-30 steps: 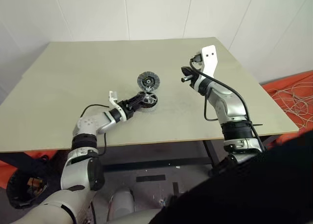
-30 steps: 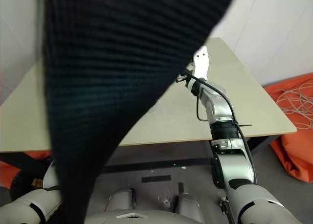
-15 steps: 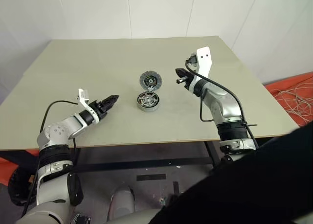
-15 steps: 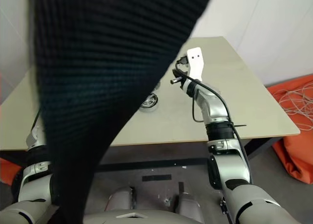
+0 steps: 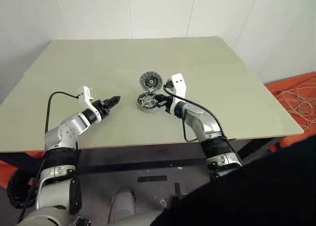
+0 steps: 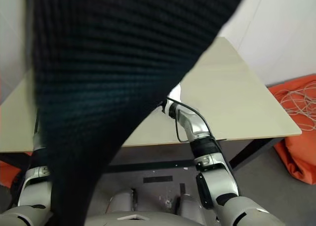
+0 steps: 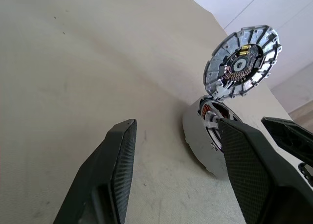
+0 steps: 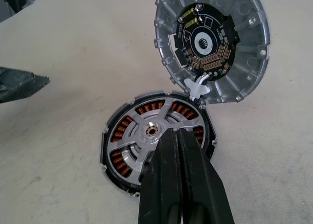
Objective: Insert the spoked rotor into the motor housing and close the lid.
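The motor housing (image 8: 113,150) lies mid-table, with brown coils showing between the silver spokes of the spoked rotor (image 8: 151,131) seated inside it. The lid (image 8: 244,62), a silver disc with a dark circuit face, stands tilted open at the housing's far edge. My right gripper (image 8: 177,132) is shut and empty, its tip right over the rotor's near side, beside the hub. My left gripper (image 5: 112,100) is open and empty, a hand's width left of the housing (image 5: 148,103) and pointing at it. In the left wrist view the lid shows at the upper right.
The beige table (image 5: 74,68) is bare around the parts, and its front edge runs just below both arms. An orange cloth with loose cables (image 5: 296,95) lies on the floor to the right. A dark fabric (image 6: 123,63) hides most of the right eye view.
My left gripper has pulled back leftward from the housing. My right gripper has come down and to the left, from near the table's right side to the housing.
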### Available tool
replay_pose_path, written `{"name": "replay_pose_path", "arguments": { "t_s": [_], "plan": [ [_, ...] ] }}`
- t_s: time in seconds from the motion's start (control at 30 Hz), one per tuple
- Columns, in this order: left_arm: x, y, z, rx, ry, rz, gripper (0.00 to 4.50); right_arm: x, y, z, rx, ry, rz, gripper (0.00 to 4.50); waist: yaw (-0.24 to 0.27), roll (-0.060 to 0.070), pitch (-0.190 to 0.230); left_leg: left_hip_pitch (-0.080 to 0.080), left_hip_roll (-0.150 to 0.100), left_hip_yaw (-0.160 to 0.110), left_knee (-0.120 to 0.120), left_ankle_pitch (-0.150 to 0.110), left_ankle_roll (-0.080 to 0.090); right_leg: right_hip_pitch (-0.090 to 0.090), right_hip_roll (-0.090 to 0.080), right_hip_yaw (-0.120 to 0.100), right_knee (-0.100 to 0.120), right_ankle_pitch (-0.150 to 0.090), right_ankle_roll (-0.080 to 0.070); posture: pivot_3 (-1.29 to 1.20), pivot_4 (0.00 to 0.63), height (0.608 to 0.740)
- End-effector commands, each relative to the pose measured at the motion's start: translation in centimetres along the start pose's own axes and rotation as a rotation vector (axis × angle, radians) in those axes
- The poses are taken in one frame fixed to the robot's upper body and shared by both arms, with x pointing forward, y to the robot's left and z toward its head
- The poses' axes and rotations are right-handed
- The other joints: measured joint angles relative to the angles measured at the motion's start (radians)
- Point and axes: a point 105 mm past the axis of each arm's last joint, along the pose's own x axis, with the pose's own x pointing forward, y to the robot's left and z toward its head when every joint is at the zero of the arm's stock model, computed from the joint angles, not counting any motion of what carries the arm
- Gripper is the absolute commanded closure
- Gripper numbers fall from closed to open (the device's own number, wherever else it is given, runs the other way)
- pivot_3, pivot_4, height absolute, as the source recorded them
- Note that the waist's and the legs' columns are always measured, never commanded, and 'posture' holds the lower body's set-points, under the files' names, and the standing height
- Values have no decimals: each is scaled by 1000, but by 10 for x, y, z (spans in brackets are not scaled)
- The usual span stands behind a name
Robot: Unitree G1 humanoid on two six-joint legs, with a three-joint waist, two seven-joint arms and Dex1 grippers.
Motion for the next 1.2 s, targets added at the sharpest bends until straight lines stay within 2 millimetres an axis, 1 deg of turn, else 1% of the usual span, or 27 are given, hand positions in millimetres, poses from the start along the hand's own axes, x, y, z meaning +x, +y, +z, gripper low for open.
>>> {"name": "replay_pose_path", "arguments": {
  "t_s": [0.03, 0.07, 0.13, 0.17, 0.2, 0.33, 0.4, 0.47, 0.5, 0.6, 0.73, 0.8, 0.9, 1.03, 1.1, 1.2],
  "plan": [
    [2, -11, 12, 45, -37, -33, 1674, 13, 9, -22, 7, 52, 19, 4500, -1, 0, 0, 0, 0, 0, 0, 0, 0, 0, 0, 0, 0, 0, 0, 0, 0, 740],
    [2, -12, 11, 45, -35, -35, 1674, 15, 9, -34, 16, 84, 14, 4500, -1, 0, 0, 0, 0, 0, 0, 0, 0, 0, 0, 0, 0, 0, 0, 0, 0, 740],
    [2, -13, 10, 50, -32, -33, 1674, 15, 7, -48, 16, 119, -3, 4500, -4, 0, 0, 1, 0, 0, 0, 0, 0, 0, 0, 1, 0, 0, 0, 0, 0, 740],
    [1, -12, 10, 52, -32, -31, 1674, 15, 5, -50, 18, 122, -13, 4500, -4, -1, -1, 2, 0, 0, 0, 0, 0, 1, 0, 1, 0, 0, 0, 0, 0, 740],
    [0, -12, 10, 48, -32, -28, 1674, 15, 3, -47, 26, 109, -19, 4500, -4, -1, -1, 3, 0, 0, 0, -1, 1, 2, 0, 1, 0, 0, 0, 0, 0, 740],
    [-2, -9, 7, 42, -25, -18, 1674, 14, -5, -27, 17, 42, -29, 4500, -3, 0, -1, 10, 0, 0, 0, -1, 1, 7, 0, 2, 0, -1, 1, 0, 0, 740],
    [-1, -8, 6, 38, -22, -16, 1674, 13, -7, -15, -2, 8, -27, 4500, -2, 0, -1, 10, 0, -1, 0, -1, 1, 7, 0, 2, 0, -3, 4, 0, 0, 740],
    [1, -9, 5, 36, -20, -16, 1674, 12, -6, -1, -25, -32, -17, 4500, 1, 0, -1, 9, 0, -1, 0, -1, 1, 7, 0, 2, 0, -2, 3, 0, 0, 740],
    [1, -9, 4, 35, -18, -17, 1674, 11, -5, 7, -41, -53, -9, 4500, 1, 0, -1, 9, 0, -1, 0, -1, 1, 7, 0, 2, 0, 0, 0, 0, 0, 740],
    [3, -10, 0, 30, -9, -20, 1674, 9, 1, 26, -76, -96, 19, 4500, 0, 0, -1, 6, 0, -1, 0, -1, 1, 5, 0, 2, 0, 0, 0, 0, 0, 740],
    [5, -11, -5, 26, 6, -26, 1674, 12, 16, 40, -94, -127, 76, 4500, -1, 0, -1, 3, 0, 0, 0, -1, 1, 1, 0, 2, 0, 0, 0, 0, 0, 740],
    [5, -11, -4, 27, 6, -26, 1674, 18, 23, 40, -97, -118, 98, 4500, -3, 0, -1, 2, 0, 0, 0, -1, 1, 0, 0, 2, 0, 0, 0, 0, 0, 740],
    [5, -12, -2, 29, 2, -28, 1674, 28, 28, 35, -102, -89, 113, 4500, -4, 0, 0, 2, 0, 0, -1, -1, 1, 0, 0, 2, 0, 0, 0, 0, 0, 740],
    [0, -10, 0, 39, -3, -17, 1674, 42, 34, 17, -62, -31, 124, 4500, -3, 0, 0, 2, 0, 0, 0, -1, 1, 0, 0, 2, 0, 0, 0, 0, 0, 740],
    [-3, -8, 0, 41, -4, -8, 1674, 46, 34, 10, -64, -6, 113, 4500, -3, 0, 0, 2, 0, 0, 0, -1, 2, 0, 0, 2, 0, 0, -1, 0, 0, 740],
    [-6, -6, -1, 42, -8, 3, 1674, 48, 30, 5, -51, 10, 88, 4500, -2, 0, 0, 0, 0, 0, 0, -1, 2, -1, 0, 2, 0, 0, -1, 0, 0, 740]
  ]
}}
